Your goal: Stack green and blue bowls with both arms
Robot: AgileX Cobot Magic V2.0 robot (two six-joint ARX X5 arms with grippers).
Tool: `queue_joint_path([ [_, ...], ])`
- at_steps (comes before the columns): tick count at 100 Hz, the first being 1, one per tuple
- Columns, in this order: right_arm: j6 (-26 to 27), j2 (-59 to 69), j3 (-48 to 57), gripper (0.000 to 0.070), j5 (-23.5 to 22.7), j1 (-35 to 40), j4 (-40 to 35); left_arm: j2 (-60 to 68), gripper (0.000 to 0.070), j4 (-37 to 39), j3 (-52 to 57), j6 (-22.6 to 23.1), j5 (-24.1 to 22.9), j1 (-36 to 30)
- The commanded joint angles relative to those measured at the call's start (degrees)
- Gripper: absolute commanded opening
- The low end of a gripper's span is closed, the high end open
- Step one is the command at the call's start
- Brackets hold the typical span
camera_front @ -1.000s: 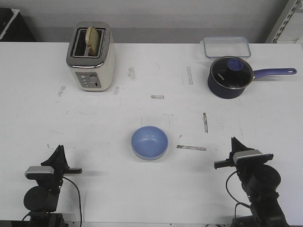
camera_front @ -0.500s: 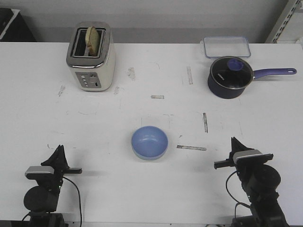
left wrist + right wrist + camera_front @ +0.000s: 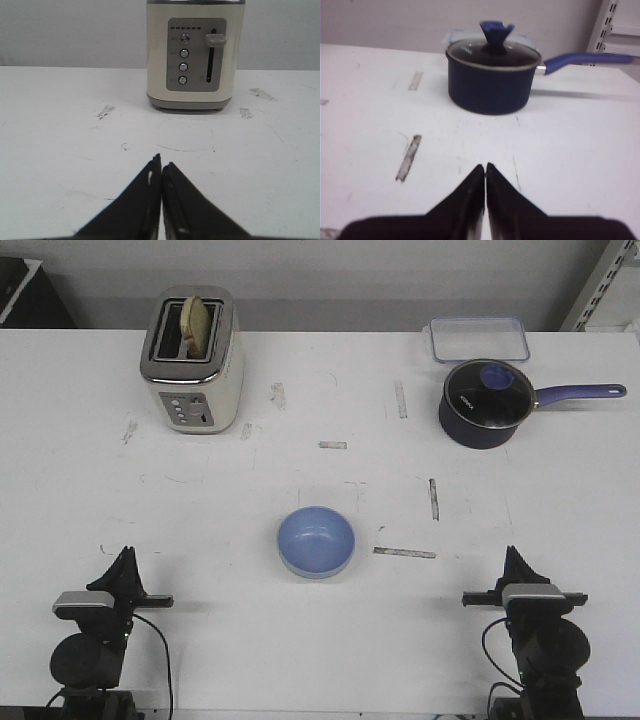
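Observation:
The light blue bowl (image 3: 316, 540) sits upright on the white table, near the front centre. Only its own blue side shows at its lower edge, and I cannot tell whether the green bowl is beneath it. No separate green bowl is in view. My left gripper (image 3: 125, 554) rests at the front left, shut and empty; it also shows in the left wrist view (image 3: 161, 162). My right gripper (image 3: 514, 552) is moving at the front right, shut and empty; it also shows in the right wrist view (image 3: 485, 165). Both are well apart from the bowl.
A cream toaster (image 3: 191, 360) with bread in it stands at the back left, also in the left wrist view (image 3: 195, 52). A dark navy lidded saucepan (image 3: 485, 403) stands at the back right, also in the right wrist view (image 3: 492, 77). A clear lidded container (image 3: 479, 338) lies behind it.
My right arm has shifted a little to the right and back toward the table's front edge. The left arm and the bowl have not moved.

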Motion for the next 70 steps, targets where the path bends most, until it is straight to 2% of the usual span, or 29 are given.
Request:
queue_joint_path([
  [1,0.8,-3.0,-2.9,0.0,-1.1,-0.7,2.3,-0.1,0.0001,0.9,-1.2,-0.1,0.3,0.0],
  [14,3.0,-10.3,-8.6,0.0,-1.4,-1.6,2.4,-0.1,0.0001,0.9,-1.2,-0.1,0.3,0.0],
  [19,3.5,-13.2,-8.7,0.0,-1.2,-1.7,-1.4,-0.1,0.0001,0.9,-1.2,-0.1,0.3,0.0],
  [70,3.5,-12.7,-8.7,0.0,-1.0,-1.8,-0.8,-0.1,0.0001,0.9,-1.2,-0.1,0.3,0.1],
])
